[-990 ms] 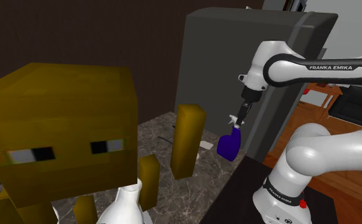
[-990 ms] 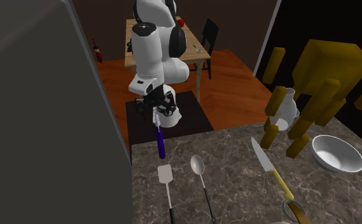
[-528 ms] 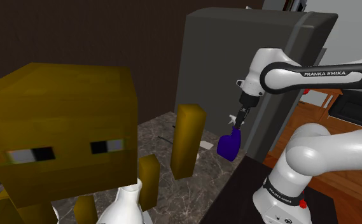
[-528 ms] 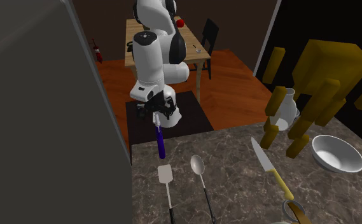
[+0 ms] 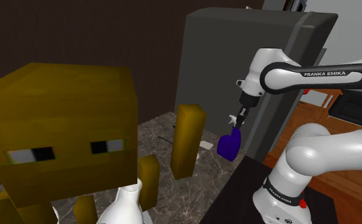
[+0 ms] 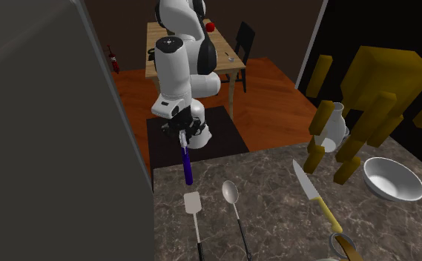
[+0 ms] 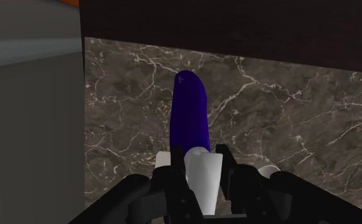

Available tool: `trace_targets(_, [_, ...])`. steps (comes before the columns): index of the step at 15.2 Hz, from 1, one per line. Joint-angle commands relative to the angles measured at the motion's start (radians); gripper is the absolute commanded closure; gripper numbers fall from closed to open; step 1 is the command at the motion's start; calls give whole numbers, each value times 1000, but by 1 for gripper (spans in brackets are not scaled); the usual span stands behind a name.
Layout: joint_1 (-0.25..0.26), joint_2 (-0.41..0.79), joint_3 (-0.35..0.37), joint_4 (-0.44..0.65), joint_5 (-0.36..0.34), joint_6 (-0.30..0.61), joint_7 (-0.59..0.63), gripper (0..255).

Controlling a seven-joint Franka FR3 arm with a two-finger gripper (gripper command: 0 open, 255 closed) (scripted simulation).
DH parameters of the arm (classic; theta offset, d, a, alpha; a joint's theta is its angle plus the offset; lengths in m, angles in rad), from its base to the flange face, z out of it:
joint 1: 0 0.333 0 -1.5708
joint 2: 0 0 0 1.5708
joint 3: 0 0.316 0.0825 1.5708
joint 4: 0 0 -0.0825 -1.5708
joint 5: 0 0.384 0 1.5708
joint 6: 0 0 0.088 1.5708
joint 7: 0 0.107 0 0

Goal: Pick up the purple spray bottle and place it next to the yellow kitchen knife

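a: what's the biggest thing here?
b: the big yellow blocky figure [image 5: 58,133] with its block limbs, then the tall dark grey cabinet [image 5: 236,57]. both are at the dark veined marble counter [image 6: 276,185].
a: and the robot?
b: the white franka arm [image 5: 319,153] reaches from its stand over the counter's corner beside the cabinet, hand pointing down.
a: smaller things?
b: in the second exterior view there's a round white bowl [image 6: 393,178] near the figure and the yellow-handled kitchen knife [image 6: 317,199] flat on the marble. a white-bladed spatula [image 6: 195,215] and a metal spoon [image 6: 233,204] lie side by side.
a: the bottle?
b: the purple spray bottle [image 5: 229,145] is upright at that corner, well apart from the knife, with spatula and spoon between them. i cannot tell whether its base touches the marble.
a: the gripper?
b: the black two-finger gripper [image 7: 200,167] is clamped narrowly on the bottle's white spray head, one finger on each side.
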Motion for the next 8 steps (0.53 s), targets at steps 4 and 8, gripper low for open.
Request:
trace_targets(4, [0, 0, 0, 0, 0, 0, 0, 255])
trace_targets(8, [3, -5, 5, 24, 5, -29, 0, 255])
